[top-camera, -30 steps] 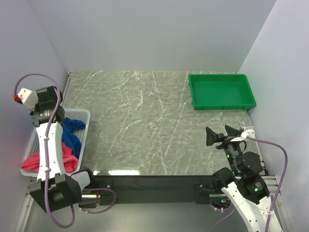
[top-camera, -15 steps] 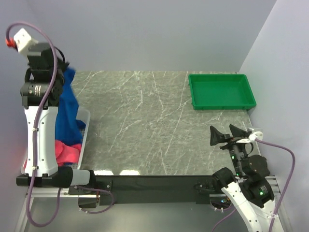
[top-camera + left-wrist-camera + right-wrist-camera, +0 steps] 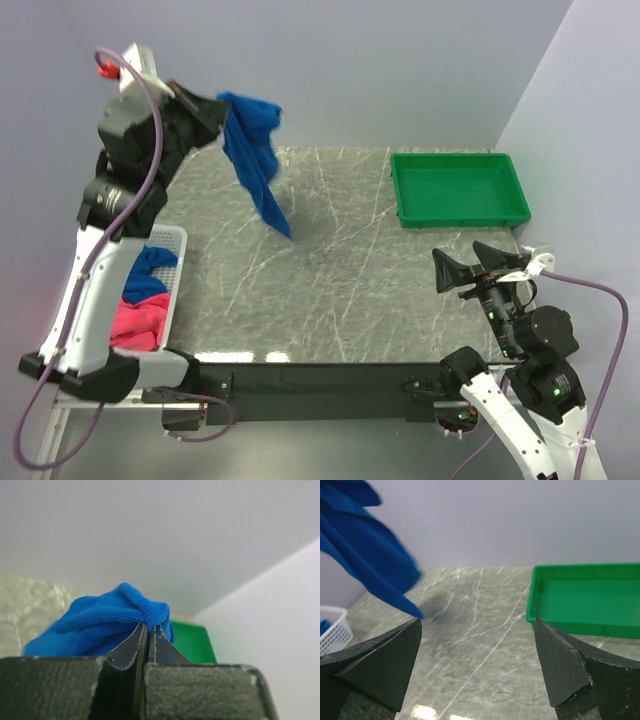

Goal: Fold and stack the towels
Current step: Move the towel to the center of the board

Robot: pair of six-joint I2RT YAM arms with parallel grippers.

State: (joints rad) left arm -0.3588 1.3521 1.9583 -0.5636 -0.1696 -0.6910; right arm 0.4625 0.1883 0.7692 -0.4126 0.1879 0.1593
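My left gripper, clamped on a corner of the blue towel, holds it high. The cloth hangs straight down below my fingertips, long axis vertical, its tip near the table. My right gripper, wide and empty, sits well apart.

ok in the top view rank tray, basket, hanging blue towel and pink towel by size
1. tray and basket: about alike; the left arm hides part of the basket
2. hanging blue towel, bunched and nearer the camera
3. pink towel, only partly showing
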